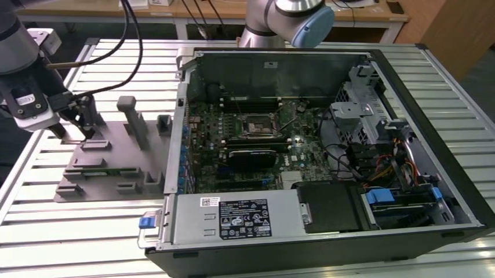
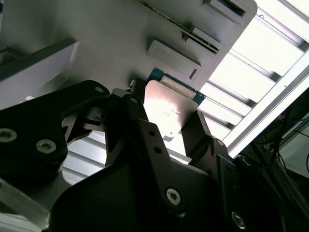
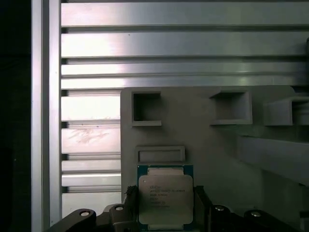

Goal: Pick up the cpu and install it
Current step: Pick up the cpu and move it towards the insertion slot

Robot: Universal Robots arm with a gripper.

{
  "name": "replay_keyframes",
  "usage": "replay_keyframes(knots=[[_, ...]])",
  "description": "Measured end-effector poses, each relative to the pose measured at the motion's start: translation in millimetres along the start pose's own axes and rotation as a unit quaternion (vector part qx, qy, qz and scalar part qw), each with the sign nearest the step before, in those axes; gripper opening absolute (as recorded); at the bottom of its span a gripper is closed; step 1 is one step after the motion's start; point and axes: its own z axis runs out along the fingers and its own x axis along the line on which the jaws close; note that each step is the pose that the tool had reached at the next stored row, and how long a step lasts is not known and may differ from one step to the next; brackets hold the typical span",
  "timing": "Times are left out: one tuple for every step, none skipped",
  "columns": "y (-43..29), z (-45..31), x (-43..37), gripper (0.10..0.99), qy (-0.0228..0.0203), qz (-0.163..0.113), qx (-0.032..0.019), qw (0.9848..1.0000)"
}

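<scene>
Across the exterior view, table: silver slatted top, cut off by every edge of the frame but the top.
computer case: lies open side up at centre and right of the exterior view; its lower right corner runs out of frame.
motherboard: green, on the case floor, partly covered by cables and a black block.
socket: just above the black block in the frame; its inside is too small to make out.
fixture plate: grey, on the table left of the case in the exterior view, with upright posts and shallow pockets.
arm: upper left of the exterior view, cut off by the frame's edge.
gripper: at the left of the exterior view, pointing down over the plate's far left corner.
fingers: dark, clamped on two opposite edges of the chip in both wrist views.
cpu: between the fingers, over the plate, silver top and green rim towards the first wrist camera. Glare washes out its top in the second wrist view. It hangs free above the plate.
</scene>
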Motion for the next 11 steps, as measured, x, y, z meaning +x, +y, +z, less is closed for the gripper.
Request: replay_keyframes(knots=[[0.1,-1.8,0.0,0.545,0.0,0.0,0.0,1.0],[0.2,-3.7,-0.1,0.545,0.0,0.0,0.0,1.0],[0.3,-5.7,-0.1,0.545,0.0,0.0,0.0,1.0],[0.4,-7.6,-0.2,0.545,0.0,0.0,0.0,1.0],[0.4,-9.6,-0.2,0.545,0.0,0.0,0.0,1.0],[0.5,-11.5,-0.2,0.545,0.0,0.0,0.0,1.0],[0.6,-13.4,-0.3,0.545,0.0,0.0,0.0,1.0],[0.7,-15.4,-0.3,0.545,0.0,0.0,0.0,1.0],[0.8,-17.3,-0.4,0.545,0.0,0.0,0.0,1.0],[0.9,-19.2,-0.4,0.545,0.0001,0.0,0.0,1.0],[1.0,-21.2,-0.5,0.545,0.0,0.0,0.0,1.0]])
